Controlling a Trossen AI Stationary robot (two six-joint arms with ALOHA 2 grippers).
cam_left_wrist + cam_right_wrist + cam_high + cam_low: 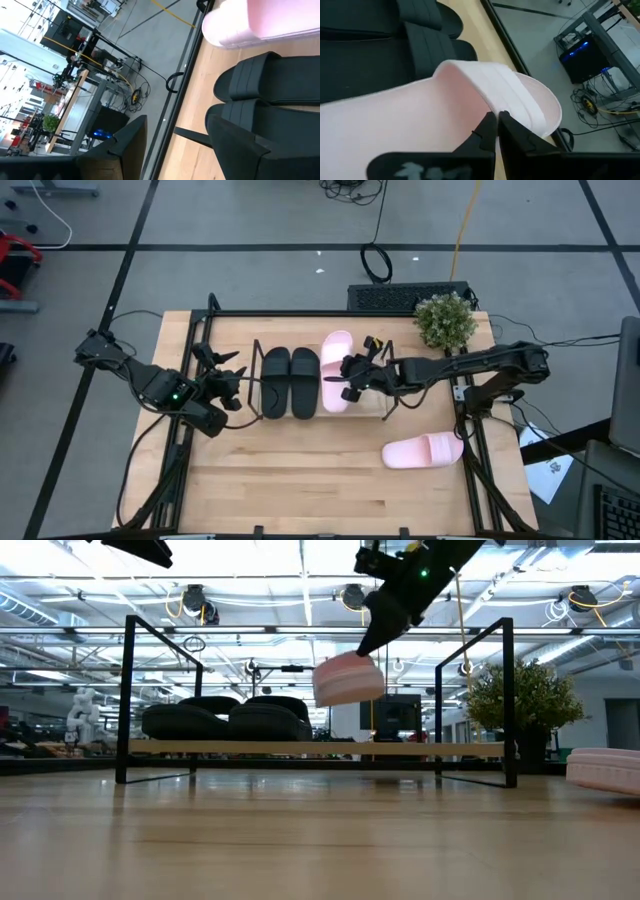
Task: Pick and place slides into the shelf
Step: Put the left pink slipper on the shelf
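Wooden counter [300,470] carries the shelf [262,418] holding two black slides [289,381]. Right claw [347,378] grips a pink slide [336,370] above it; another pink slide [423,450] lies near-right. Left claw [236,384] is partly open at the shelf's left end.

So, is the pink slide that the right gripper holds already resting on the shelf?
Not yet. In the low view the pink slide hangs above the shelf board, held by the right gripper.

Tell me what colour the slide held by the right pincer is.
Pale pink; the slide in the right pincer shows best in the right wrist view.
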